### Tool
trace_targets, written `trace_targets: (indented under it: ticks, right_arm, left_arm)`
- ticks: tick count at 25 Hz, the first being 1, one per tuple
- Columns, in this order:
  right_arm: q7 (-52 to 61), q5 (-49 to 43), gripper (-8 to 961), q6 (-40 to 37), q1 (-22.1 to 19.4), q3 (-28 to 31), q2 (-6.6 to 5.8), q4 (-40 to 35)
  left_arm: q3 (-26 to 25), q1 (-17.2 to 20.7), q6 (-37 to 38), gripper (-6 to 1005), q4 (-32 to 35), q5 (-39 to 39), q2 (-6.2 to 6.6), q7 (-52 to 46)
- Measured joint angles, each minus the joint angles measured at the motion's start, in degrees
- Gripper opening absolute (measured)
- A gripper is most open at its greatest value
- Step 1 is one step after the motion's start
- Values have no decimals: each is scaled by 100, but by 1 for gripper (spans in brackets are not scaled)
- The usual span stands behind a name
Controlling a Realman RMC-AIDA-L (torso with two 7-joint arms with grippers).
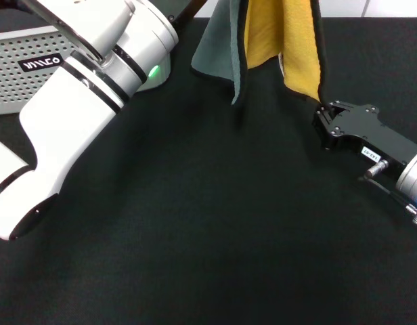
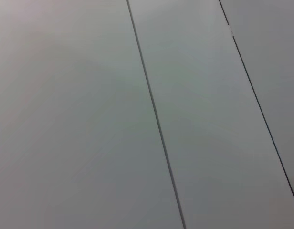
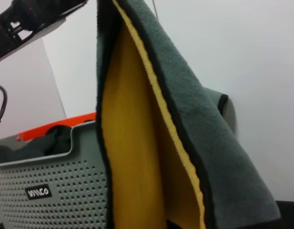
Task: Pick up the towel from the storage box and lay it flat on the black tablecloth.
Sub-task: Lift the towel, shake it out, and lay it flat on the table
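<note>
Right now the towel hangs in the air over the far middle of the black tablecloth, out of the storage box, which sits at the far left. It droops in folds, yellow face toward the camera, grey-green face on the left, dark trim along the edges; its lower corners hang just above the cloth.

Left arm reaches up and out of the head view; its gripper isn't seen, and its wrist cam shows only pale wall panels. Presumably it holds the towel's top, but can't tell.

Right gripper sits low at the right, just beside the towel's lower yellow corner; whether it's clenched or released, can't tell.

Step in hand, IMO: pickup done, spreading not yet. Next move needs a second corner caught, the corners pulled apart, then the towel lowered flat onto the tablecloth w/o bunching.
</note>
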Motion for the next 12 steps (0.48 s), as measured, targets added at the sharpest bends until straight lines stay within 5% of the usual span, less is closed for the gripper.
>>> trace_targets:
  ticks: [5, 10, 12]
  right_arm:
    - [217, -294, 39, -193, -17, -66, -148, -381]
    - [2170, -2176, 21, -487, -220, 432, -735, -1686]
    - [2947, -3106, 21, -468, -347, 792, -839, -2278]
  left_arm:
    - [18, 114, -81, 21, -5, -2, 23, -45]
    - [50, 606, -135, 21, 102, 347, 52, -420]
    - [27, 899, -154, 21, 224, 720, 70, -805]
